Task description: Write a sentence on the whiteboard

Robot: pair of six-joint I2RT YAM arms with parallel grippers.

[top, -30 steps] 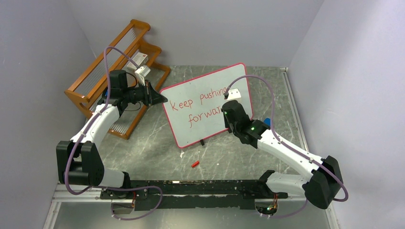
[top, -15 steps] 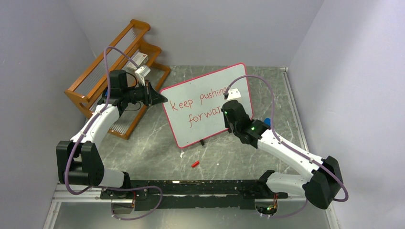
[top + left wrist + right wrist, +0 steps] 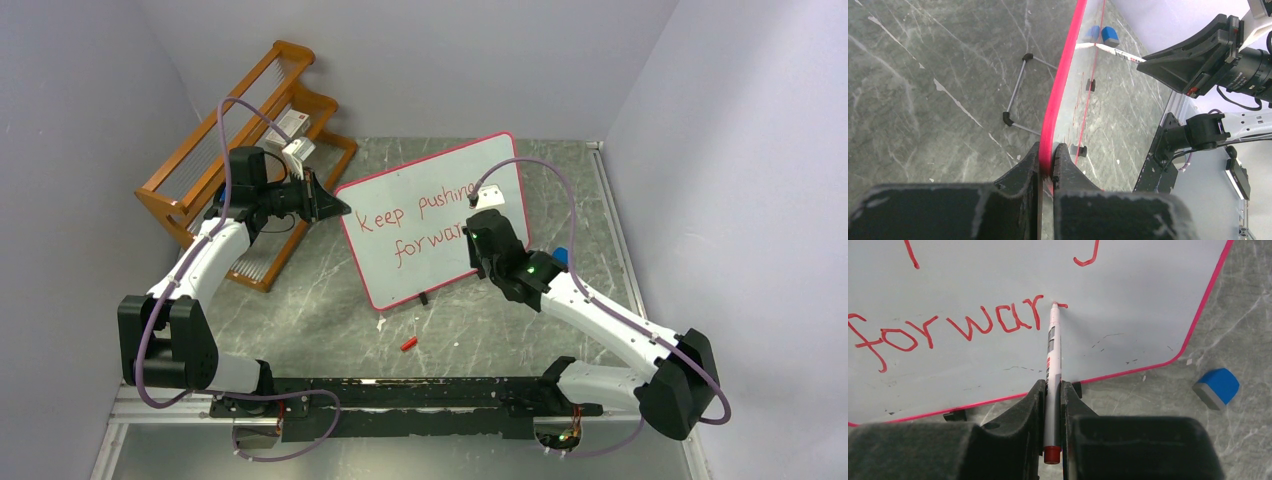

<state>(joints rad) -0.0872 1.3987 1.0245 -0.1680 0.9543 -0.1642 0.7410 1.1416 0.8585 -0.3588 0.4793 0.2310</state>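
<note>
The whiteboard [image 3: 420,260] stands tilted on small black feet, white with a red-pink frame. Red lettering [image 3: 395,217] reads "Keep pushing" over "forwar". My left gripper [image 3: 333,207] is shut on the board's upper left edge; the wrist view shows the red frame [image 3: 1060,87] clamped between the jaws. My right gripper [image 3: 478,222] is shut on a white marker [image 3: 1052,365] with a red end. The marker tip touches the board just right of the "r" in the lettering [image 3: 968,327], at a short red stroke.
A wooden rack [image 3: 235,150] with small boxes stands at the back left. A blue eraser [image 3: 558,254] lies right of the board, also in the right wrist view [image 3: 1218,387]. A red marker cap [image 3: 408,343] lies on the marble table in front of the board.
The right arm has shifted very slightly to the right along the second line. The left gripper and board have not moved.
</note>
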